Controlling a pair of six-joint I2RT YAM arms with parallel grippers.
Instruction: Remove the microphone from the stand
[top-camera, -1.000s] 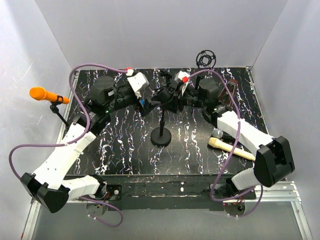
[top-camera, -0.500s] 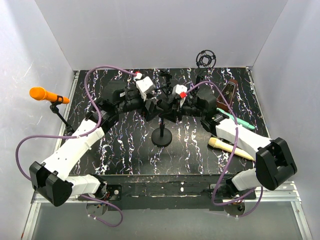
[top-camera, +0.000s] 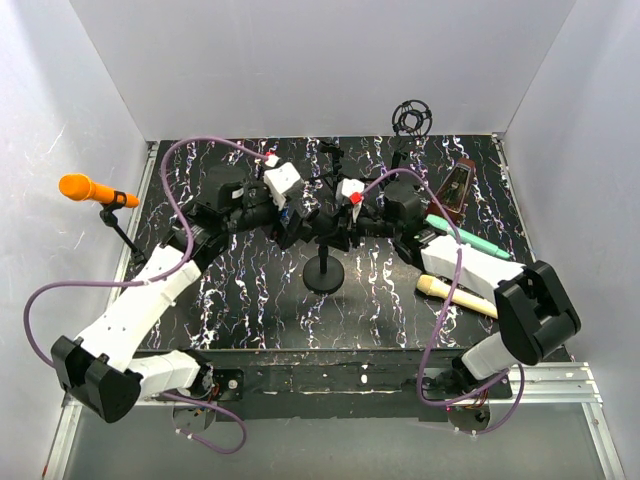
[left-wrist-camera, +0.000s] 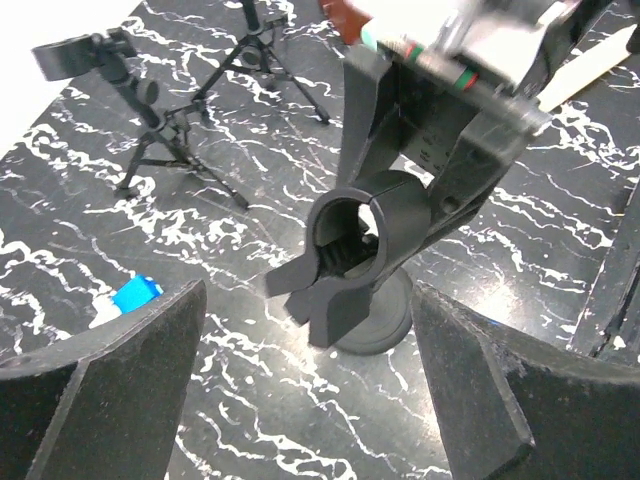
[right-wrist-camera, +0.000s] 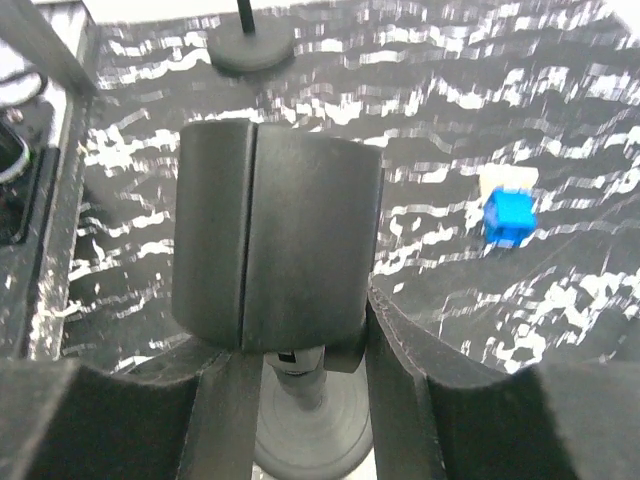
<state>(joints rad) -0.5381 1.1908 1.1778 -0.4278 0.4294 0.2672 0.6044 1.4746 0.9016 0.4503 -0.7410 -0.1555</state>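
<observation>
Marbled table (top-camera: 250, 300): right gripper (top-camera: 330, 222) (clamping) reached stand (top-camera: 322, 274).

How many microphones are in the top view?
3: orange microphone on a stand at the far left; cream and green microphones lying on the table at right. Others may be hidden.

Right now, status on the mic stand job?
Left pincer open, straddling stand clip. Right pincer shut on it; clip empty. Cream microphone lies on table, right side; orange microphone on separate stand, far left.
</observation>
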